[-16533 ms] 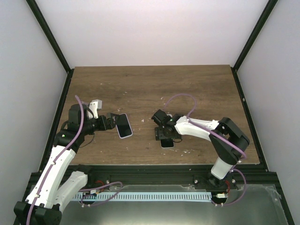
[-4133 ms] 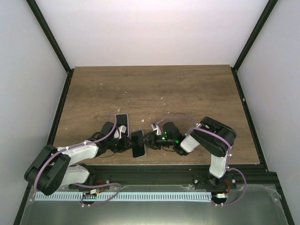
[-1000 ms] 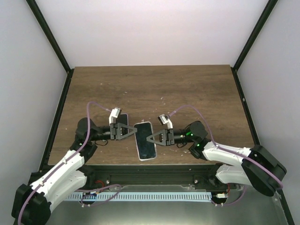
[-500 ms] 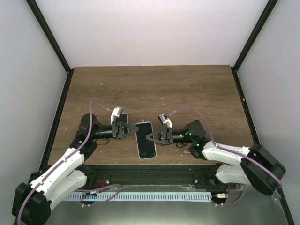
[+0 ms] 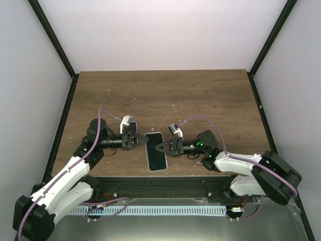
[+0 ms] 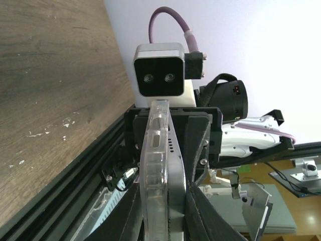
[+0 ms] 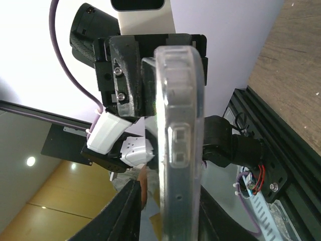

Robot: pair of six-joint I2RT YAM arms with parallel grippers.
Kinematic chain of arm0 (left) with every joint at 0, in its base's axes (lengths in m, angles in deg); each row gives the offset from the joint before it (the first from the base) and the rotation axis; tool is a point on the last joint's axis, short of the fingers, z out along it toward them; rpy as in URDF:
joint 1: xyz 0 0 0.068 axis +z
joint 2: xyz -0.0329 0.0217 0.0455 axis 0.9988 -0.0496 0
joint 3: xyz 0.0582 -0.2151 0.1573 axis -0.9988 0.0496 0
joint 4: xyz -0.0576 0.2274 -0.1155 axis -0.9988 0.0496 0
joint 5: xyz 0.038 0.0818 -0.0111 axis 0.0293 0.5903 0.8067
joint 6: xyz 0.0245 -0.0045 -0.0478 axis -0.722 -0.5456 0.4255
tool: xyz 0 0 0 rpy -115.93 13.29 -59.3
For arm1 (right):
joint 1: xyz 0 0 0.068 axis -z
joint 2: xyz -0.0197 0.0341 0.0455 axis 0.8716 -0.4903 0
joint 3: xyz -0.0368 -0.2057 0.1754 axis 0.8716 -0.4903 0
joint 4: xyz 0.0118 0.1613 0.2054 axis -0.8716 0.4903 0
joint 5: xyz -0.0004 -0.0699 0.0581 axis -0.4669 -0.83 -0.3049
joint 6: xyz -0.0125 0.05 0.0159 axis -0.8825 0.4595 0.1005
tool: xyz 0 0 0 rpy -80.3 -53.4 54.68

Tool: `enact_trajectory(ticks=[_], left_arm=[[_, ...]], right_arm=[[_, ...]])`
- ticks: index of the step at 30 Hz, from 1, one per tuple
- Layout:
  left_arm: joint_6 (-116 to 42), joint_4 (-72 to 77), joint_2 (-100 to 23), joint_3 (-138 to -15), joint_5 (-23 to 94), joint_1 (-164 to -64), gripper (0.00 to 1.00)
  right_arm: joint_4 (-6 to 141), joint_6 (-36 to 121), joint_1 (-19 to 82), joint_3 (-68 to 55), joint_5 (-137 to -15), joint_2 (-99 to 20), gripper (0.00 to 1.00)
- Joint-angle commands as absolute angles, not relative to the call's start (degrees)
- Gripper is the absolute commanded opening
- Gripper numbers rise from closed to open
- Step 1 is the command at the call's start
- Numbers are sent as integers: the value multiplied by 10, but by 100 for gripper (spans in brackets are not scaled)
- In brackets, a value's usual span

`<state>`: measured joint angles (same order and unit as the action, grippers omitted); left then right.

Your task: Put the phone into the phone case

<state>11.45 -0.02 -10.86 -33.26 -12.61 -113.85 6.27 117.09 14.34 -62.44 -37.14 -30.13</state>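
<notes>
Phone (image 5: 157,159) is seen seated in the clear phone case (image 5: 148,161): from above, a dark face is framed by a pale rim. The cased phone is held between the two arms, over the near edge of the tabletop (image 5: 200,95), face up towards the top camera. It does not touch the wood.

The left end effector (image 5: 144,140) is closed on the case's upper left edge. In the left wrist view the transparent edge is shown end-on, pressed between the two dark fingers (image 6: 129,216). The right end effector (image 5: 158,147) is slightly open around the opposite long edge. In the right wrist view the same clear rim, with its moulded button shapes, stands loosely between that arm's fingers (image 7: 125,211). The two end effectors are pointed at each other, with only the cased phone between them.
</notes>
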Motion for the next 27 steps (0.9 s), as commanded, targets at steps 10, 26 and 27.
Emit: enact_trajectory(ticks=[10,26,27], left_arm=[[91,34,-149,-368,-190,-1140,4],[130,22,-111,-336,-155,-1134,63],[135,19,-107,-333,-155,-1135,63]], right_arm=[[76,1133,141,-607,-372,-264,26],[61,1237,175,-624,-506,-232,11],[65,1236,177,-623,-510,-229,11]])
